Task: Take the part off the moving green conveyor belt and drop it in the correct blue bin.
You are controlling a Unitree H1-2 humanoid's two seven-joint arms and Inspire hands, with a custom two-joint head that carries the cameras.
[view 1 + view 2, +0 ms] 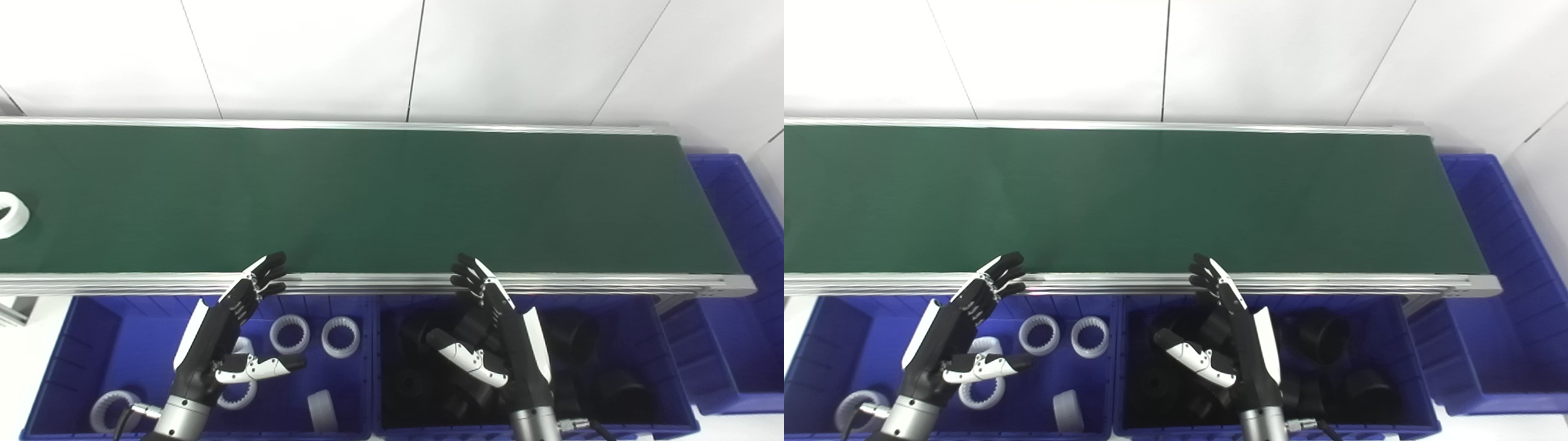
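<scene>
The green conveyor belt (367, 196) ran across the middle of the frame from the left edge to the right, bounded by silver rails. One white ring-shaped part (11, 214) lay on the belt at the far left edge of the left eye view, cut off by the frame; it did not show in the right eye view.

Below the belt, along the bottom of the frame, stood two blue bins side by side. The left bin (73, 324) contained white toothed rings (340, 336). The right bin (664, 367) contained black parts (576, 337), apparently cup-shaped, though the dark interior hid their detail. A third blue bin (747, 245) stood at the right end of the belt.

The left hand (226, 337) was raised over the left bin, its fingers (269, 269) spread apart and extended toward the near rail, thumb out to the side, holding nothing. The right hand (496, 331) was raised over the right bin in a mirrored pose, fingers (468, 272) apart and reaching the near rail, also empty. Both hands were well apart from the white part on the belt.
</scene>
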